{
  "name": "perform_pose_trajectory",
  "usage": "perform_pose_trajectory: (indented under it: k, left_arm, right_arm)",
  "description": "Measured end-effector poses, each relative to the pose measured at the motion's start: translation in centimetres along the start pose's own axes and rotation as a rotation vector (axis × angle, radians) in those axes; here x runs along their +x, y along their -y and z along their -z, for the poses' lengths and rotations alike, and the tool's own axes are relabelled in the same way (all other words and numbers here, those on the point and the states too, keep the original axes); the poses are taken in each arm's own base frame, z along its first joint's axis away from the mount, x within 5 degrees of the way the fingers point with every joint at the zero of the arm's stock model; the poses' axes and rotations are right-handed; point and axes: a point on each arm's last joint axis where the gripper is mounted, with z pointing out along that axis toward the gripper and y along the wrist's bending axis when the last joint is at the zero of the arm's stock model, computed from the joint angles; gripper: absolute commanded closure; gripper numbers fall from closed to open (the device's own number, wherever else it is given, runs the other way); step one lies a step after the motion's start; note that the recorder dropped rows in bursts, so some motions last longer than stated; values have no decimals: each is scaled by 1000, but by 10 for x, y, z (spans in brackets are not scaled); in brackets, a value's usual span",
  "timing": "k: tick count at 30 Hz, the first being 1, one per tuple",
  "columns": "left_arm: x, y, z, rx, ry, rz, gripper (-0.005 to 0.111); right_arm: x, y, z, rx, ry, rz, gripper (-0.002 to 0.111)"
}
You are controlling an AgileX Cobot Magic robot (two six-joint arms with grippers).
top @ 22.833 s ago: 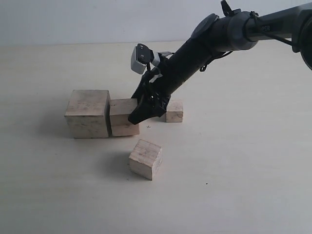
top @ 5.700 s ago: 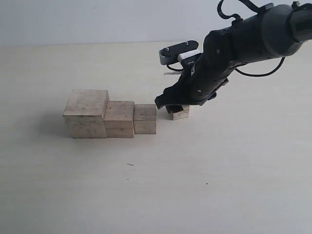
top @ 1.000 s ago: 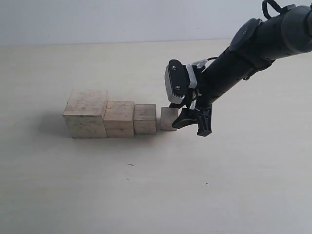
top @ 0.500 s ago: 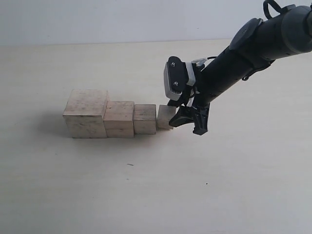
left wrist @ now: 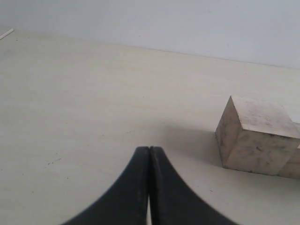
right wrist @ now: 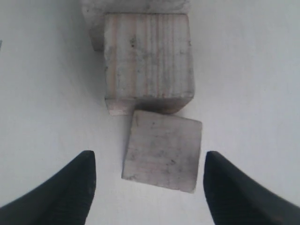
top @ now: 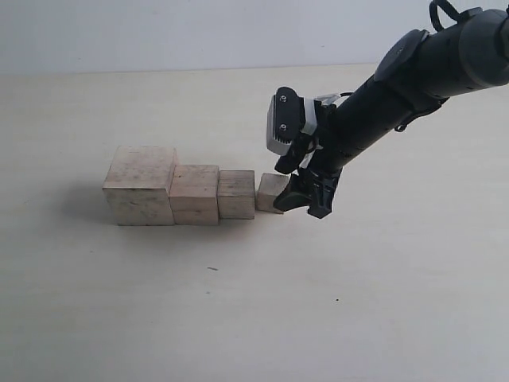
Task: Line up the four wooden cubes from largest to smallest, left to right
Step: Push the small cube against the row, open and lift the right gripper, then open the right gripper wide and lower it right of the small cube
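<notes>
4 pale beige wooden cubes found ranked largest to smallest, left to right, judged to need only squaring of the slightly skewed smallest cube, corner touching the row, lying loose between the spread, non-contacting jaws of the black right claw; left claw shut.

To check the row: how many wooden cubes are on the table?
4, in one row: largest cube leftmost, second cube, third cube, smallest cube rightmost, slightly turned. None seems hidden.

Right arm angled down-left, right claw jaws spread wide, left claw jaws pressed together
</notes>
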Motion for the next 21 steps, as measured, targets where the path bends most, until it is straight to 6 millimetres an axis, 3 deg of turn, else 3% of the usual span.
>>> perform_pose_trajectory:
  k: [8, 13, 17, 21]
  left_arm:
    - [0, 0, 0, 0, 0, 0, 107]
    - [0, 0, 0, 0, 0, 0, 107]
    - [0, 0, 0, 0, 0, 0, 107]
    - [0, 0, 0, 0, 0, 0, 107]
  right_arm:
    - [-1, 0, 1, 3, 3, -61, 43]
    - [-12, 1, 20, 47, 26, -145, 47]
    - [-22, 5, 39, 142, 49, -185, 63]
    - [-24, 14, 48, 267, 65, -285, 91]
